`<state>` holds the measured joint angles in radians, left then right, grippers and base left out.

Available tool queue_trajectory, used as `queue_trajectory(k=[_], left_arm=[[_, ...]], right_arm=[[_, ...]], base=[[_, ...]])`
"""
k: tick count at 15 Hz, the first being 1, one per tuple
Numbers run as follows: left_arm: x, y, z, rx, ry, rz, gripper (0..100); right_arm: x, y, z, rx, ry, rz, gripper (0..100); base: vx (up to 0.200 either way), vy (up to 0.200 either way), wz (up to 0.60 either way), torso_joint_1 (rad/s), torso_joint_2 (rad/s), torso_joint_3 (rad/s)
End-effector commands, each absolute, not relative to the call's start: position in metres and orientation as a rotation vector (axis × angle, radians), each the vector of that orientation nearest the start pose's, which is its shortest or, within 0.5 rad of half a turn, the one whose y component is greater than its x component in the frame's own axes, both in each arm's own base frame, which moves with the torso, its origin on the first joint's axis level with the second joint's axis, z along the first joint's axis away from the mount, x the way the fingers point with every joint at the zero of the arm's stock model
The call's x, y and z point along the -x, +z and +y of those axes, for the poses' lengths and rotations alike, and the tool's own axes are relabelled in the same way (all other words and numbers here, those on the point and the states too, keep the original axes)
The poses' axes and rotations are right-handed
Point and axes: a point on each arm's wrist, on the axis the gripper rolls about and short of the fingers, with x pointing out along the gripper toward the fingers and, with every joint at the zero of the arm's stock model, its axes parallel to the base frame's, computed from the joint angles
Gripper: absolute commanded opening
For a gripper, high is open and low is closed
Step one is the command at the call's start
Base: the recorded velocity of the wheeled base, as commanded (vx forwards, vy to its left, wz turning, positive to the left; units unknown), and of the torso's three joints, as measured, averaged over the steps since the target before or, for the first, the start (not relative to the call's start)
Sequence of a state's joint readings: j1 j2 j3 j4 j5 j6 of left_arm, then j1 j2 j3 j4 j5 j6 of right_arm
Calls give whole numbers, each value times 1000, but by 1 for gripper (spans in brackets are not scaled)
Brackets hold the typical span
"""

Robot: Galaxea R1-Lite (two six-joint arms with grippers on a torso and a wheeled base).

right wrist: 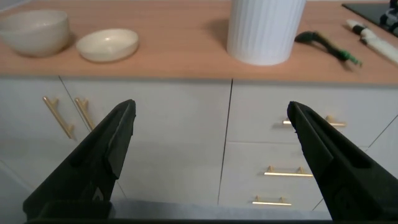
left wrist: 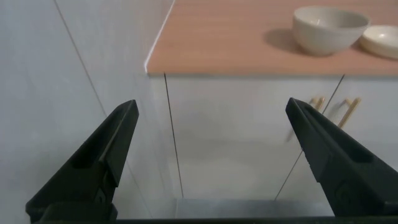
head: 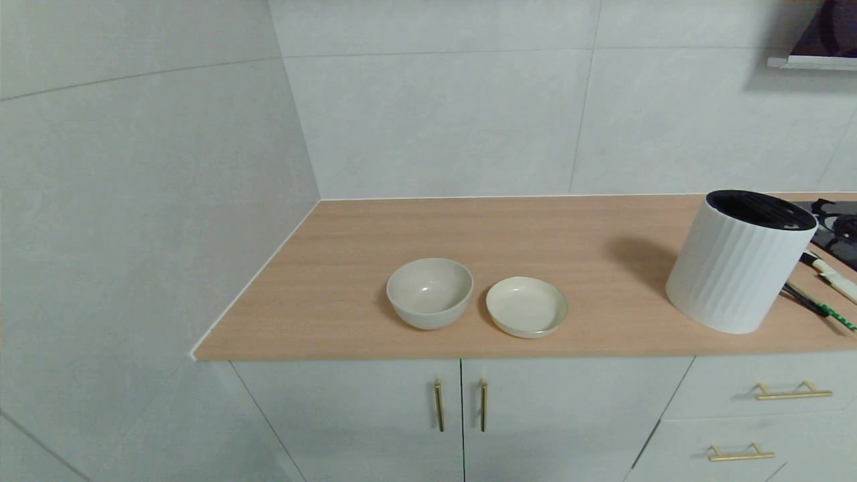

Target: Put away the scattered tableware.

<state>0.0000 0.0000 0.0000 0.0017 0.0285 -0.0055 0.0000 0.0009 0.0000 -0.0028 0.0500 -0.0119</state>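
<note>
Our left gripper (left wrist: 211,106) hangs low in front of the cabinet doors (left wrist: 249,137), its two dark fingers spread wide apart with nothing between them. Our right gripper (right wrist: 210,104) hangs before the drawers (right wrist: 280,112), its fingers also wide apart and holding nothing. Both sit below the level of the wooden counter (head: 535,227).

On that counter, near its front edge, we see a pale bowl (head: 429,292) standing upright. Just beside it on the right lies a shallow cream dish (head: 527,306), with a narrow gap between the two. Both stand above the shut cabinet doors, which carry slim gold handles (head: 438,405).

Farther right, well apart from the dish, stands a white ribbed canister (head: 736,261) with a dark slotted top. On its far side a dark utensil (right wrist: 326,46) with a green end and a white-handled tool (right wrist: 373,40) lie flat on the wood, near the edge of a black stove (head: 837,224)
</note>
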Motion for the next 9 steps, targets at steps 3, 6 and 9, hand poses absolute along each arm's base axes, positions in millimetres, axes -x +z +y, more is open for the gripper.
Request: queue_trajectory(k=[3, 6, 9], left_arm=[[23, 75, 1, 6, 29, 1, 100], [23, 75, 1, 6, 29, 1, 100], [23, 75, 1, 6, 29, 1, 100]], right_arm=[[23, 76, 1, 12, 51, -2, 100], [23, 76, 1, 12, 51, -2, 100], [23, 76, 1, 12, 51, -2, 100]], base=[[0, 0, 0, -243, 549, 300], [0, 0, 0, -232, 528, 297], [0, 0, 0, -217, 507, 295]])
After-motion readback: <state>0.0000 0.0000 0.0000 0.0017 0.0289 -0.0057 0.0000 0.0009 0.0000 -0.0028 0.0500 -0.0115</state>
